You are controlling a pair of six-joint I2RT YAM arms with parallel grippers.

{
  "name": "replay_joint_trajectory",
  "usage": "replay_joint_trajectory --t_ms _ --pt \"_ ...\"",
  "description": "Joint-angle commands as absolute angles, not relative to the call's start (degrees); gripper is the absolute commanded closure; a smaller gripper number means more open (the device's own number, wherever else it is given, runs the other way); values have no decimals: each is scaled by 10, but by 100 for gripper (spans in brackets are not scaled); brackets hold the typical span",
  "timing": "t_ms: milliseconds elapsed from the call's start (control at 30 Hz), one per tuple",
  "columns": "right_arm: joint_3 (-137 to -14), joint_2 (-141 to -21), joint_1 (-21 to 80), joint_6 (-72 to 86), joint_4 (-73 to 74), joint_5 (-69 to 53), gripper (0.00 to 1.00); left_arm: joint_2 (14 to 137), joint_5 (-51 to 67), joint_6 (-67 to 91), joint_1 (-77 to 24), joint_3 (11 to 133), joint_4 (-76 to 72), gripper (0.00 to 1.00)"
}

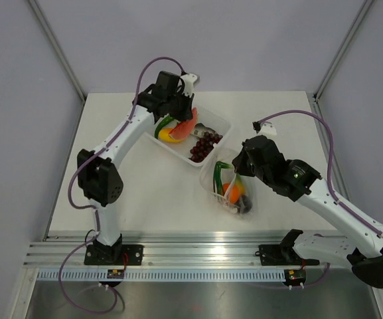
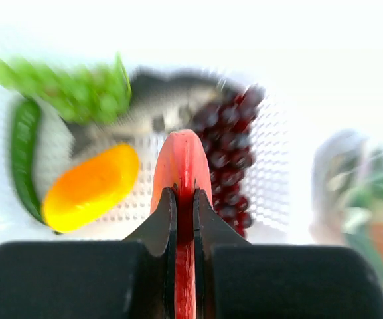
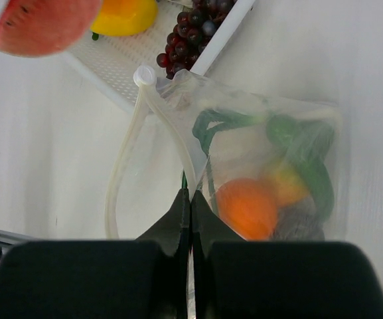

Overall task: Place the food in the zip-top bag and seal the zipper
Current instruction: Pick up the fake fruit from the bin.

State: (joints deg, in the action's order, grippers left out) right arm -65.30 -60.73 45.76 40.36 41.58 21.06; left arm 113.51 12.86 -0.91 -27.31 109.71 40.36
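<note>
Clenched on thin red watermelon slice (image 2: 181, 156): left gripper (image 2: 184, 196), over white perforated tray (image 2: 271, 159). Pinching clear crinkly zip-top bag (image 3: 297, 126) at its edge: right gripper (image 3: 190, 199). Sharp from right wrist, mere blur from left wrist: round orange fruit (image 3: 246, 208) inside bag, possibly against a dark piece.

Your left arm (image 1: 128, 129) rises from its base at the lower left of the top view, bends at the elbow and stretches toward the upper centre, with the wrist tipped downward. Your left gripper (image 2: 184, 199) has its jaws nearly together, clamped on the thin edge of the red watermelon slice (image 2: 181, 159). Your right arm (image 1: 337, 203) leans in low from the lower right toward the frame's centre. Your right gripper (image 3: 190, 199) is closed tight, its fingertips pinching a fold of the zip-top bag (image 3: 198, 106).
</note>
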Motion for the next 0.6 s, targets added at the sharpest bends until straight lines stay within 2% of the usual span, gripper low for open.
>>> replay_joint_trajectory --t_ms 0,167,300,333,433,567 --pt "-667 -607 462 407 392 203 100 1049 138 14 -272 1077 332 100" --pt "-669 -606 463 409 390 203 100 940 159 68 -272 1014 259 100" --pt "-668 -606 462 414 390 208 100 838 124 229 -275 935 212 100" --pt "-666 -606 463 417 388 210 100 818 104 262 -277 884 201 100" --pt "-664 -610 462 419 380 207 100 748 75 362 -308 786 137 100" --pt "-668 -623 462 417 370 194 100 711 43 447 -366 723 122 100"
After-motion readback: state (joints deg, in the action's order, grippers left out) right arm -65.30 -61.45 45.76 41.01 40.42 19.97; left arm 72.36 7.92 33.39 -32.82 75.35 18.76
